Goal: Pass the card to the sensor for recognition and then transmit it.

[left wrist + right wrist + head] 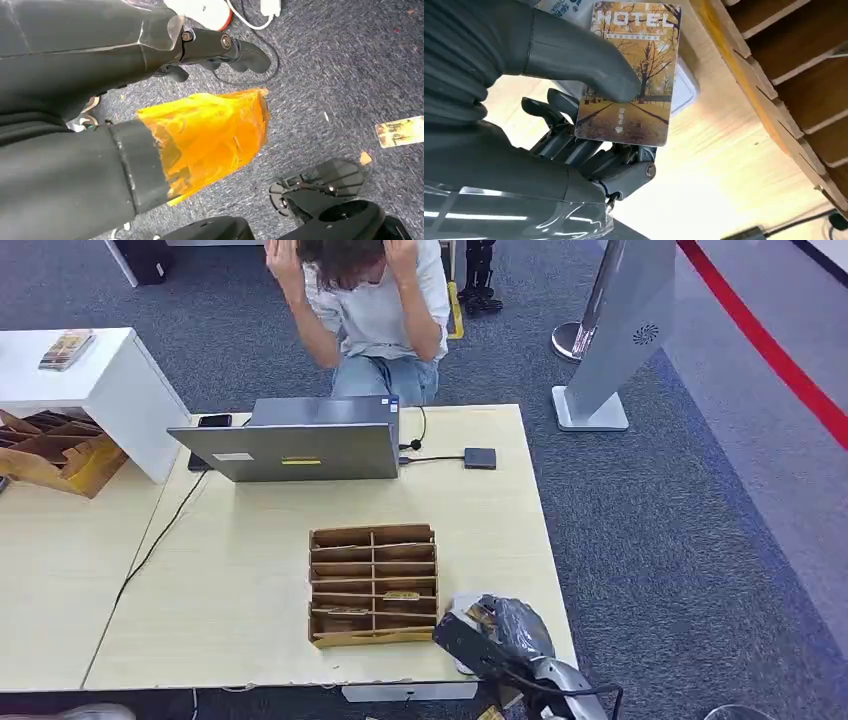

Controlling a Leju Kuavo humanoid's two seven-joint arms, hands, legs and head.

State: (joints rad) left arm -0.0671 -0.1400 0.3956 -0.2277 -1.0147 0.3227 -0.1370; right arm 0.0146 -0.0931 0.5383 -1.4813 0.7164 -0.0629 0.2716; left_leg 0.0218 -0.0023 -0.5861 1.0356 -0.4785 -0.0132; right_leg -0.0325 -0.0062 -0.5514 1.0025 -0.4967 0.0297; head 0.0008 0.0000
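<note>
The card (631,75), a yellow "HOTEL" key card, is pinched between the thumb and fingers of the right hand (574,125), just beside the wooden organizer (372,583) at the table's (250,640) near edge. The left hand (200,55) hangs over carpet, its fingers open and empty.

Pale wooden table (250,620), wooden slotted organizer (372,584), grey laptop (290,445), small black box (480,458), black phone (214,421)
</note>
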